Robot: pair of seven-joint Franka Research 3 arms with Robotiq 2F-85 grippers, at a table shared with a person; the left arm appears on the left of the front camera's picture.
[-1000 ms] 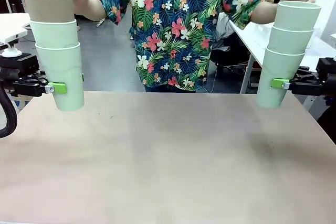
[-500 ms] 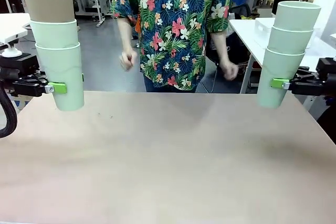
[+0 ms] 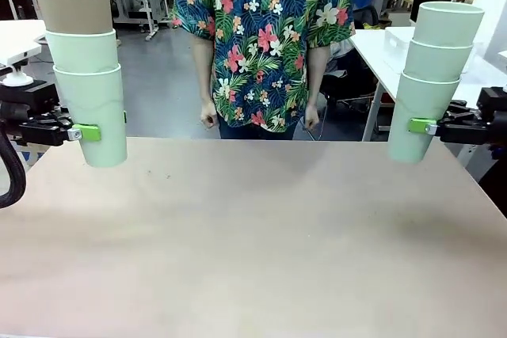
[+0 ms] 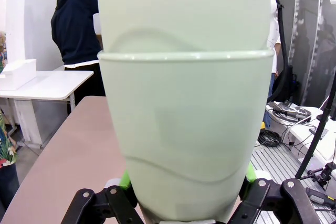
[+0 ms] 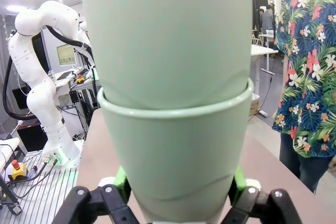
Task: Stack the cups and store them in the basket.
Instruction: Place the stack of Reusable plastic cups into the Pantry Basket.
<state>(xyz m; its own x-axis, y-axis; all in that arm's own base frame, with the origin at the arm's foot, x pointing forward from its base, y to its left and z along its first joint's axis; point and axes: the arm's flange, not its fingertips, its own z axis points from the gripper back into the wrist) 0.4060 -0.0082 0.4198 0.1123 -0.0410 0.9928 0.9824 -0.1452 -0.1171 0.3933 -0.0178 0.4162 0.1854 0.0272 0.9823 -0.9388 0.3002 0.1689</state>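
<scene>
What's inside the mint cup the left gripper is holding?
A second mint cup sits nested in the held cup, with a tan-brown cup nested in that one. Their lower parts are covered, and the tan-brown cup's inside cannot be seen.

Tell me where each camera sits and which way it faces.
Front: on the robot's side, facing across the table to the person; left gripper holds the left stack, right gripper the right stack.
Left wrist: on that wrist, looking along its fingers at the left stack close up.
Right wrist: on that wrist, looking along its fingers at the right stack, person beyond.
Shared: front and right wrist both show the person.
</scene>
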